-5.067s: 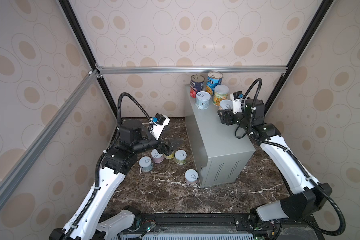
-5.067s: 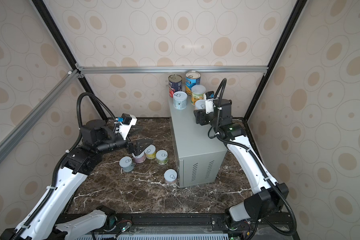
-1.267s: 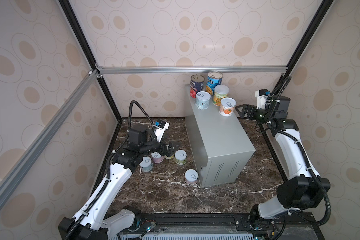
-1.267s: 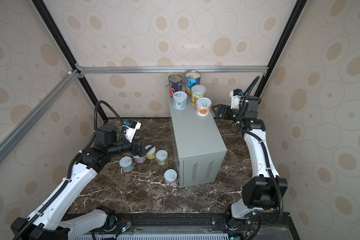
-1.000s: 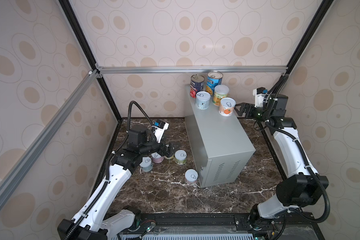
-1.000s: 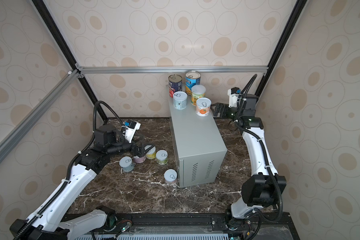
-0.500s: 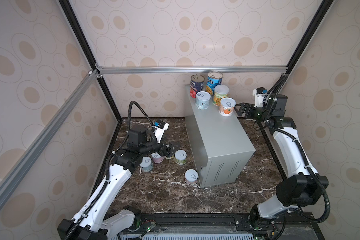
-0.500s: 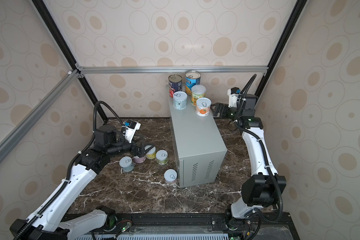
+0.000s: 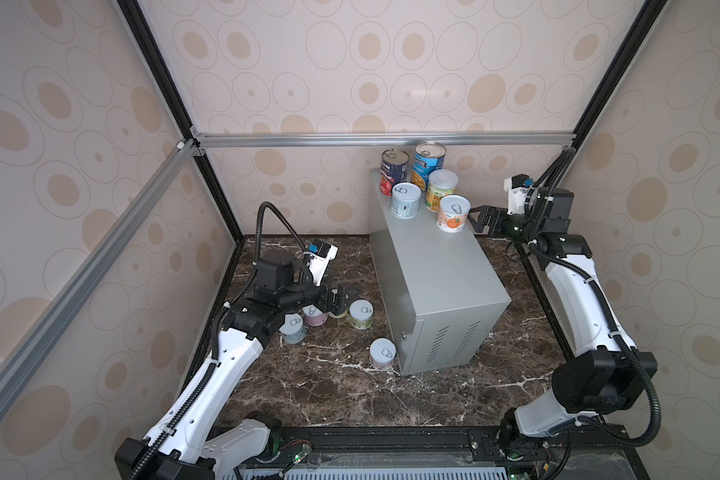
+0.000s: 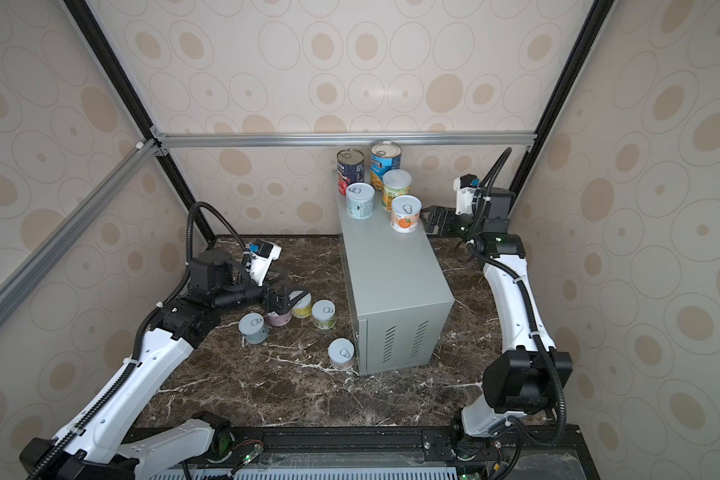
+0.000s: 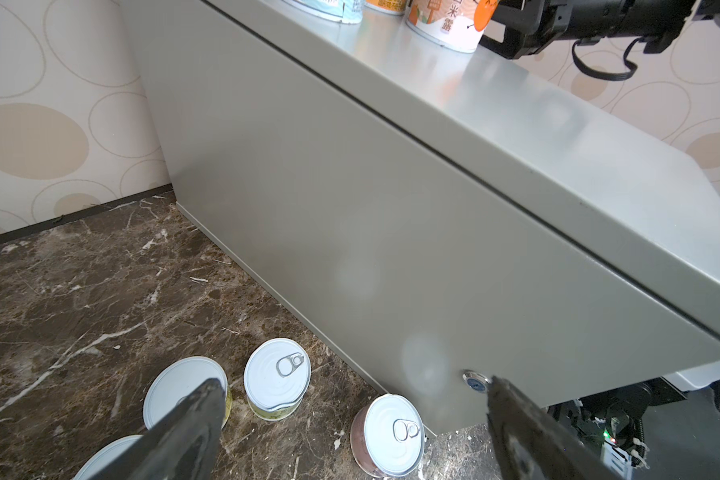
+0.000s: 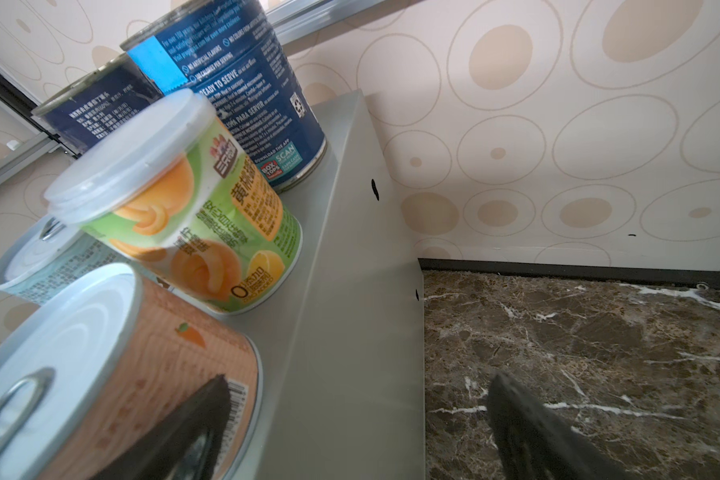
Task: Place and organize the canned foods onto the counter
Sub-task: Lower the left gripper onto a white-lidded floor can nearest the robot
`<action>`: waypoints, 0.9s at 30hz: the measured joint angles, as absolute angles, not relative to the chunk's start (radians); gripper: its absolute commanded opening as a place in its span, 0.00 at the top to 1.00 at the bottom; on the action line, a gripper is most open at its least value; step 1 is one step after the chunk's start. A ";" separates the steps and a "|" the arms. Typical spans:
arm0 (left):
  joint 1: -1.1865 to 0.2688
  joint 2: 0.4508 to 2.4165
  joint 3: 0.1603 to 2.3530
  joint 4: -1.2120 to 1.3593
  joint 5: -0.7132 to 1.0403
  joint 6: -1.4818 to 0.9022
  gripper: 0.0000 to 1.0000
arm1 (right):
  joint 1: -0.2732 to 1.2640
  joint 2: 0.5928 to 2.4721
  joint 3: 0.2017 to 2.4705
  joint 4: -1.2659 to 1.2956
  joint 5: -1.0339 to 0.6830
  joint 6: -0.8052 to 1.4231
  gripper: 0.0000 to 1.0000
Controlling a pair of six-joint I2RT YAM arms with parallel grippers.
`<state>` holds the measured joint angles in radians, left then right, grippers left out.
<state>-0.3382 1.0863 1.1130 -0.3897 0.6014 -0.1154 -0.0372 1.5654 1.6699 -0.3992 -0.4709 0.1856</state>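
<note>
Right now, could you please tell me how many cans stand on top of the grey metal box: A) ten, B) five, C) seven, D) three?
B: the grey metal box carries the navy-red can, blue-yellow can, green-yellow can, pale blue can and orange can.

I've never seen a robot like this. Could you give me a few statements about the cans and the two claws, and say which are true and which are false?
1. Five cans stand on the grey counter. True.
2. The right gripper is gripping the orange-labelled can. False: its jaws are open beside that can.
3. The navy-red can and the blue-yellow can stand on the marble floor. False: both stand at the back of the counter.
4. The left gripper is open, high over cans on the floor. True.
5. A white-lidded can stands upright on the floor by the counter's front corner. True.
</note>
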 measured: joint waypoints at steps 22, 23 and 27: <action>-0.338 1.102 1.026 -0.457 0.260 -0.201 0.02 | -0.025 1.156 1.465 -0.533 -0.229 0.144 0.00; -0.338 1.108 1.013 -0.465 0.226 -0.219 0.02 | -0.022 1.119 1.451 -0.545 -0.223 0.144 0.00; -0.337 1.121 0.955 -0.496 0.098 -0.310 0.02 | -0.007 1.011 1.434 -0.591 -0.212 0.145 0.00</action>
<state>-0.3370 1.1206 0.9554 -0.4961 0.0978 -0.3096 -0.0067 1.0111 1.4338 -0.5911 -0.2119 0.1448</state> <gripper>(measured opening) 0.981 0.997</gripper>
